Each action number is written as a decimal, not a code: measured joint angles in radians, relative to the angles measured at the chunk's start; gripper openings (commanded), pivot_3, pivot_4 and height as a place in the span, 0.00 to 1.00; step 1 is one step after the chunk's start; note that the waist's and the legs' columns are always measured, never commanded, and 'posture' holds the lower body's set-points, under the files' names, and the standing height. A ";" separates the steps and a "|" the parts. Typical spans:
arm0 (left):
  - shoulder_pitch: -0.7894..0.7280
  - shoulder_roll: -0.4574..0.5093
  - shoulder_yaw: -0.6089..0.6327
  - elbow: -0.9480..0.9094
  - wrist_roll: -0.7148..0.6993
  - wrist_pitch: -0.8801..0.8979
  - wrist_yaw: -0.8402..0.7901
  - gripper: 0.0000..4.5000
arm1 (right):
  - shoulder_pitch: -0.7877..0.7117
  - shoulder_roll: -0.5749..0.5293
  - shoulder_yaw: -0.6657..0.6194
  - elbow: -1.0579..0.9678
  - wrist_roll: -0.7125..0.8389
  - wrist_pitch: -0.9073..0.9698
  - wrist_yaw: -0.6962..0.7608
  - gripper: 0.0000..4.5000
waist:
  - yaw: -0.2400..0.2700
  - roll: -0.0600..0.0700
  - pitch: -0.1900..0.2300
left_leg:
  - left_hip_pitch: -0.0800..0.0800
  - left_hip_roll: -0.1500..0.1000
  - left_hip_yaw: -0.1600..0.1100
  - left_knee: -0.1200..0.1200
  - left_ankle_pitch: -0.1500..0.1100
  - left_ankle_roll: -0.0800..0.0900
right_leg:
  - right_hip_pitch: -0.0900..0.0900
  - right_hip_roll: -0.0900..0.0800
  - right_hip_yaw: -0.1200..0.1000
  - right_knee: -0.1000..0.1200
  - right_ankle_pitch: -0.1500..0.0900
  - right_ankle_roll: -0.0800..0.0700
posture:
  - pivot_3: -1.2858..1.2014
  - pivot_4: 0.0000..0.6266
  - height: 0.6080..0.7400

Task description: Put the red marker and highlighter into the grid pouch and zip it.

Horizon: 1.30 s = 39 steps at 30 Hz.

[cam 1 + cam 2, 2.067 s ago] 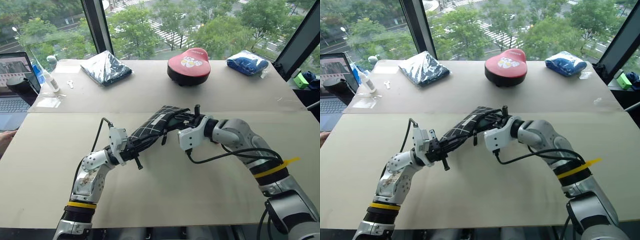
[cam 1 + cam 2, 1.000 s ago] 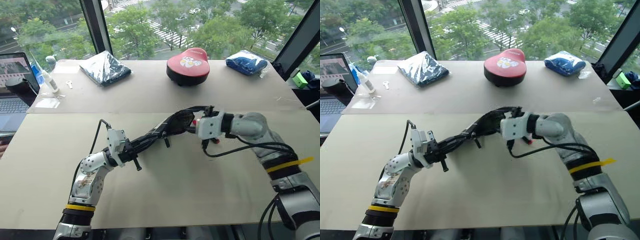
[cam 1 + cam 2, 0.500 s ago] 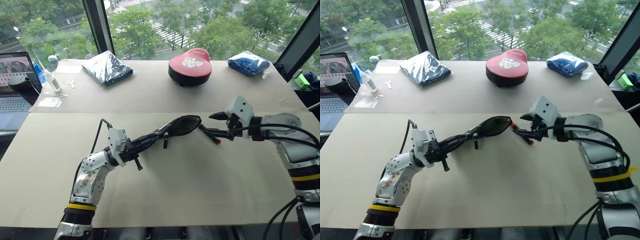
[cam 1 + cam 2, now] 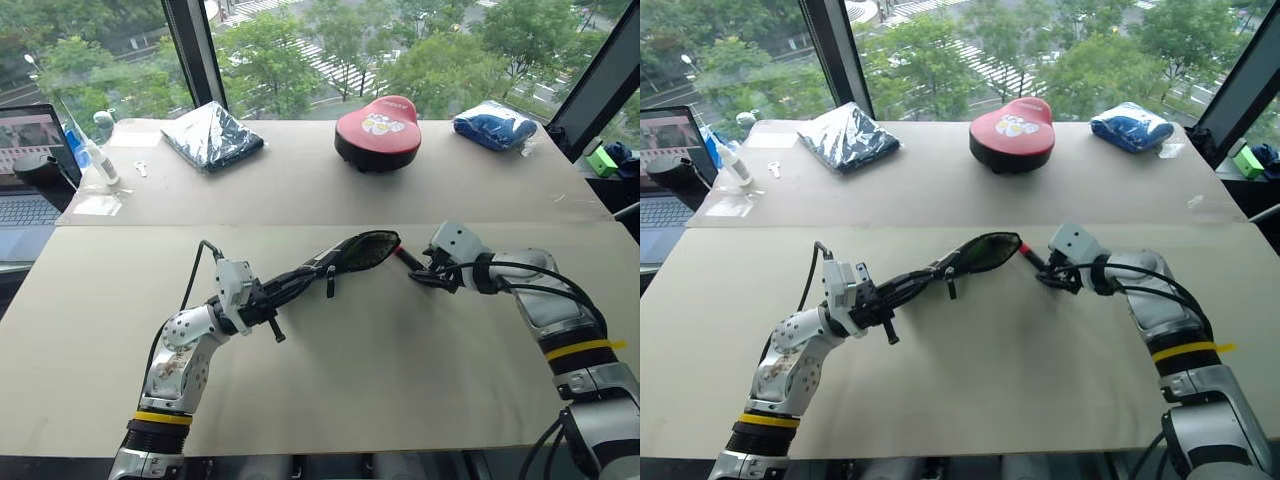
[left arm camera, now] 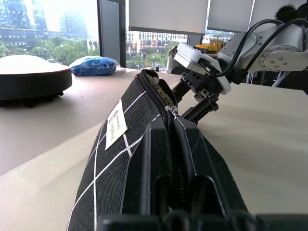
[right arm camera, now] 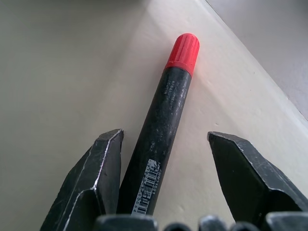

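Left gripper (image 4: 262, 303) pinched tight on one end of the pouch (image 4: 330, 262), holding it off the table (image 4: 360, 370) with its open mouth toward the right. Right gripper (image 6: 163, 183) down at the table just past that mouth, fingers (image 6: 98, 185) spread wide to either side of the marker (image 6: 163, 130), which lies flat on the board, closer to one finger, red cap pointing away from the wrist.
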 measured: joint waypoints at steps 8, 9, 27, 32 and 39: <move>0.000 0.000 0.000 -0.007 0.000 0.000 0.013 0.00 | -0.040 0.033 -0.031 0.053 0.041 0.179 0.028 0.14 | 0.004 0.000 0.000 | 0.007 0.000 -0.002 0.000 -0.002 0.002 | 0.009 0.000 -0.001 -0.002 0.000 0.000 | 0.52 0.24 1.00; 0.001 0.000 0.000 -0.007 0.000 0.000 0.014 0.00 | -0.042 0.033 -0.032 0.053 0.041 0.189 0.028 0.11 | 0.005 0.000 0.000 | 0.008 0.000 -0.002 0.000 -0.002 0.003 | 0.010 0.000 -0.001 -0.002 0.000 0.000 | 0.52 0.24 1.00; -0.008 -0.008 -0.008 -0.004 0.000 0.000 0.004 0.00 | -0.078 -0.116 -0.246 -0.263 0.131 0.059 0.071 0.11 | 0.002 0.002 0.001 | -0.002 0.001 -0.001 -0.002 0.002 -0.004 | -0.002 0.002 -0.001 0.000 0.000 0.000 | 0.52 0.24 1.00; -0.014 -0.011 -0.009 0.000 0.000 0.000 0.002 0.00 | 0.021 -0.199 -0.121 -0.428 0.028 -0.160 0.169 0.11 | 0.000 0.001 0.001 | 0.000 0.000 -0.001 0.001 -0.002 0.003 | 0.002 0.001 -0.001 -0.002 0.000 0.001 | 0.52 0.24 1.00; -0.012 -0.016 -0.013 0.000 0.000 0.000 0.003 0.00 | -0.024 -0.244 -0.027 -0.297 -0.205 -0.464 0.087 0.11 | 0.003 0.001 0.001 | -0.001 0.000 0.000 0.001 0.003 -0.005 | 0.000 0.001 0.000 -0.001 0.000 0.001 | 0.52 0.24 1.00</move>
